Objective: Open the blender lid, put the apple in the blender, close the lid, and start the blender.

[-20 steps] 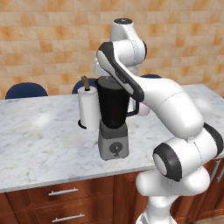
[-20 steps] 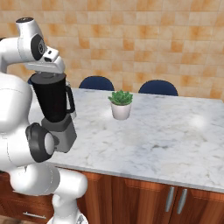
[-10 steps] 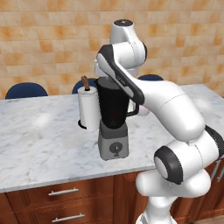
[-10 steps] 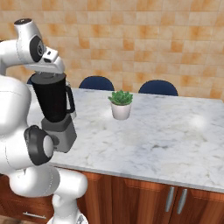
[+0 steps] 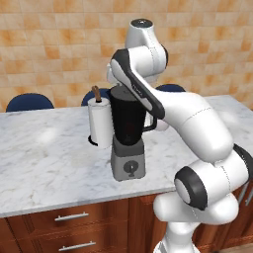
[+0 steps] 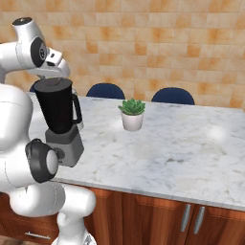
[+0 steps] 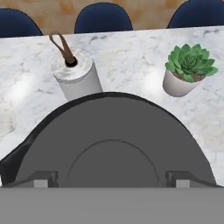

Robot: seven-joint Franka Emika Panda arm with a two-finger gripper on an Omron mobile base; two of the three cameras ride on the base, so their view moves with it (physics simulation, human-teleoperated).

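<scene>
The blender (image 5: 128,133) is placed on the bench (image 5: 44,153), right of the paper-towel roll (image 5: 100,123). The blender lid (image 7: 113,146) is seated on the jar, with the gripper (image 7: 112,180) poised directly above. Lid closing is judged done; the fingers have let go. A move to the control on the blender base is called for.

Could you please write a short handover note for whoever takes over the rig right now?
Gripper: directly above the blender lid, fingertips spread wide near its rim; they have let go.
Blender: upright on the marble counter, next to the paper-towel roll; lid on the jar.
Potted plant: further along the counter, apart from the blender.
Apple: in the blender jar.
Done: lid opened, apple loaded, lid closed and released.
Left: start the blender at its base.
</scene>
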